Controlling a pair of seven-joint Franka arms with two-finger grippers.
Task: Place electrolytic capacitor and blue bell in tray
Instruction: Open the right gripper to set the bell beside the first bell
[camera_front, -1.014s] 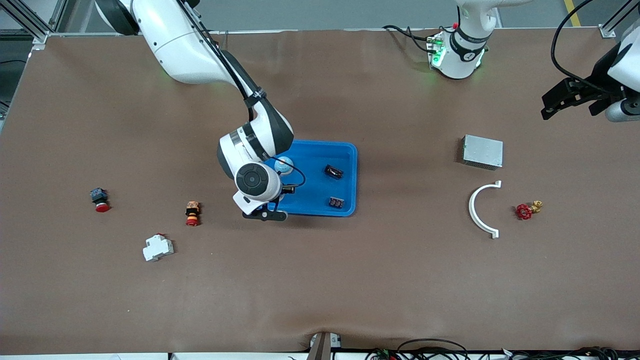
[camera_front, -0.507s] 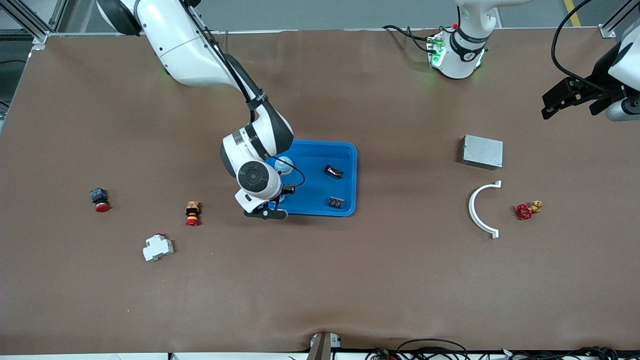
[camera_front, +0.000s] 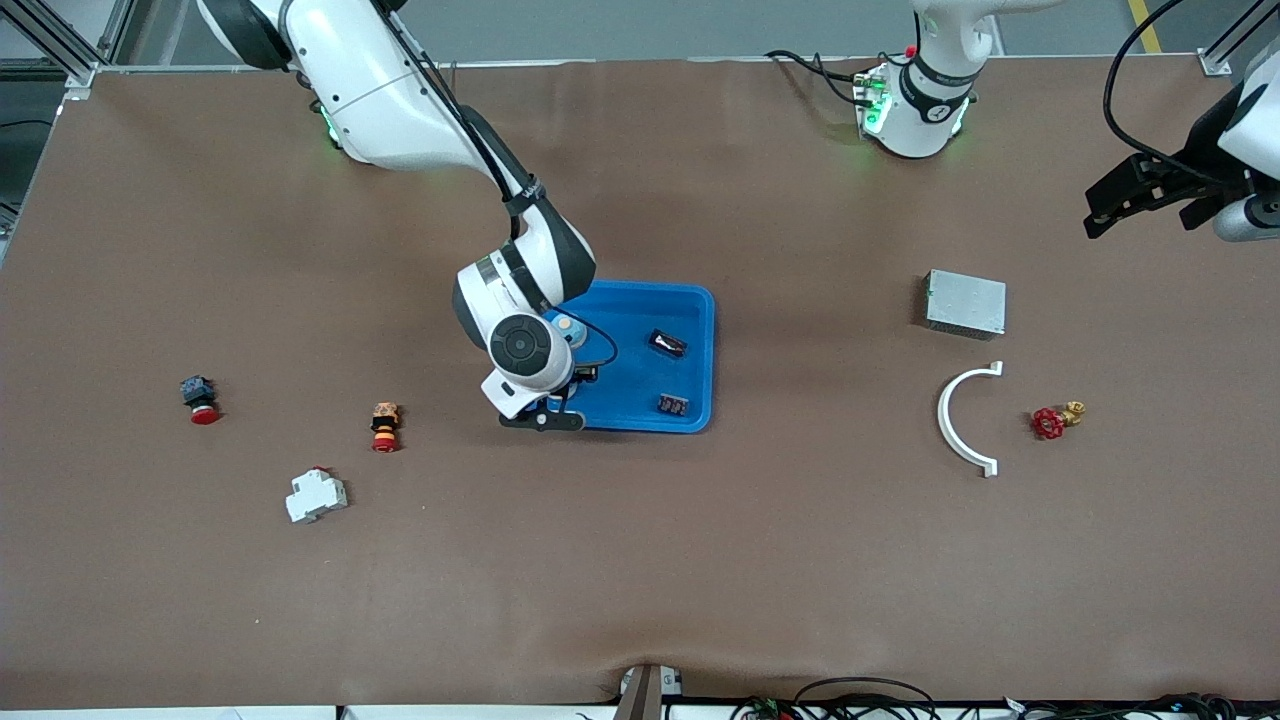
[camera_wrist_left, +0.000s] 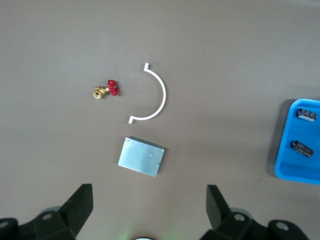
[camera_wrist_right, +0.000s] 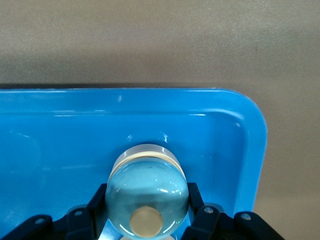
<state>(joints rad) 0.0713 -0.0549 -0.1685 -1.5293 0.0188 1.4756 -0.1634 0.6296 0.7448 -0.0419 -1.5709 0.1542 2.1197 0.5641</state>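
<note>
The bright-blue tray (camera_front: 703, 300) lies mid-table. My right gripper (camera_front: 562, 372) is down in the tray's corner toward the right arm's end. Its fingers (camera_wrist_right: 99, 201) are closed against both sides of the blue bell (camera_wrist_right: 147, 187), a pale-blue dome with a cream knob; the arm partly hides the bell in the front view (camera_front: 573, 327). The black electrolytic capacitor (camera_front: 667, 343) lies in the tray, also visible in the left wrist view (camera_wrist_left: 303, 148). My left gripper (camera_front: 1140, 195) waits open and empty, high over the left arm's end of the table.
A small dark part (camera_front: 672, 405) lies in the tray. A grey metal box (camera_front: 965, 303), a white arc (camera_front: 965, 420) and a red valve (camera_front: 1050, 421) lie toward the left arm's end. Two red-capped buttons (camera_front: 385, 427) (camera_front: 199, 397) and a white breaker (camera_front: 316, 495) lie toward the right arm's end.
My right arm's wrist has shifted slightly toward the left arm's end and away from the front camera, now covering more of the bell. The left arm has not moved.
</note>
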